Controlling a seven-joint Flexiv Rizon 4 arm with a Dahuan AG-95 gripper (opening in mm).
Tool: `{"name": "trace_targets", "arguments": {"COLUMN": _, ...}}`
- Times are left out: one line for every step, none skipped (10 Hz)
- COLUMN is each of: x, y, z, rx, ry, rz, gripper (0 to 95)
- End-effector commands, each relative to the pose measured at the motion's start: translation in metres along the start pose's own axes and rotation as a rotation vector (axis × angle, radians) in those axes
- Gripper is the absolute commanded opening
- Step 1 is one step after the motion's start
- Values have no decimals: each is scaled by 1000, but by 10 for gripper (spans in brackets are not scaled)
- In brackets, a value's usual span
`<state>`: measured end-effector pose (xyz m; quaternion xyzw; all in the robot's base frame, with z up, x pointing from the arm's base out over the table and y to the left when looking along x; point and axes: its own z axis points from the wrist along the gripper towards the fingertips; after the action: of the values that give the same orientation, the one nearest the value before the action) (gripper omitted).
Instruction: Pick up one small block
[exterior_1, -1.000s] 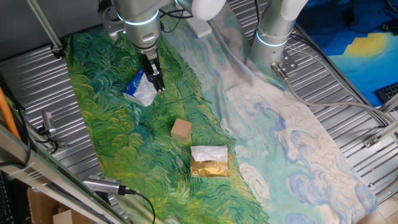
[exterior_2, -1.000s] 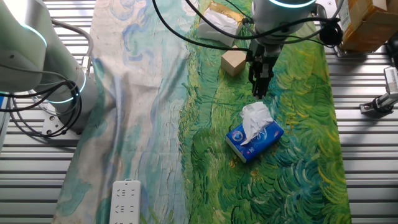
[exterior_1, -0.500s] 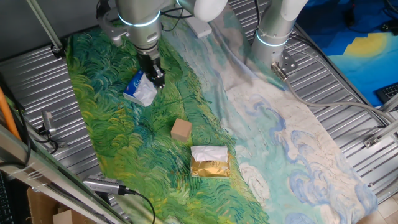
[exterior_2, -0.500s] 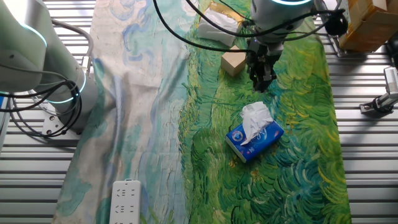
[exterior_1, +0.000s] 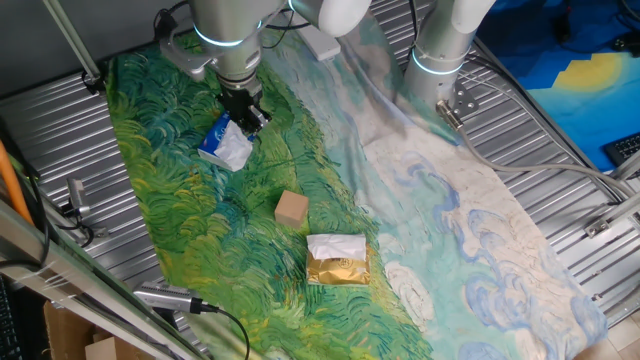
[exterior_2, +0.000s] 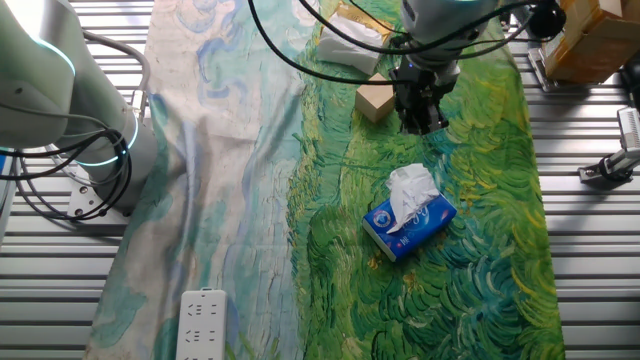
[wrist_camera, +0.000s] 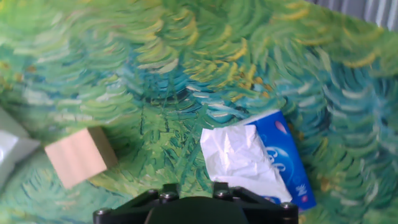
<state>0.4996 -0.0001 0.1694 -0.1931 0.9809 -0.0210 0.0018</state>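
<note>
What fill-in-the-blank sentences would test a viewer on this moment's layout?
1. The claw hangs above the ____ tissue pack.
2. The wooden cube lies between the tissue pack and the ____ packet.
3. The cube rests on the ____ part of the painted cloth.

Missing words: blue; gold; green

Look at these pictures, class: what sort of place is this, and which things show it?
Probably a robot lab or test bench. A robot arm hangs over a metal table draped with a painted cloth, cables trail around, and a wooden block and tissue pack lie out like practice items.
</note>
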Motion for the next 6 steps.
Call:
{"name": "trace_targets", "arguments": {"x": 0, "y": 0, "z": 3, "rx": -9, "ry": -8, "rz": -8, "gripper": 0}}
{"name": "trace_targets", "arguments": {"x": 0, "y": -1, "z": 10, "rx": -20, "ry": -15, "rz": -26, "gripper": 0}}
{"name": "trace_targets", "arguments": {"x": 0, "y": -1, "z": 14, "rx": -39, "ry": -16, "rz": -60, "gripper": 0}}
{"name": "trace_targets", "arguments": {"x": -2, "y": 1, "z": 17, "rx": -87, "ry": -19, "rz": -107, "gripper": 380}}
{"name": "trace_targets", "arguments": {"x": -5, "y": 4, "z": 22, "rx": -111, "ry": -28, "rz": -131, "gripper": 570}}
{"name": "trace_targets", "arguments": {"x": -12, "y": 13, "z": 29, "rx": -114, "ry": -36, "rz": -153, "gripper": 760}}
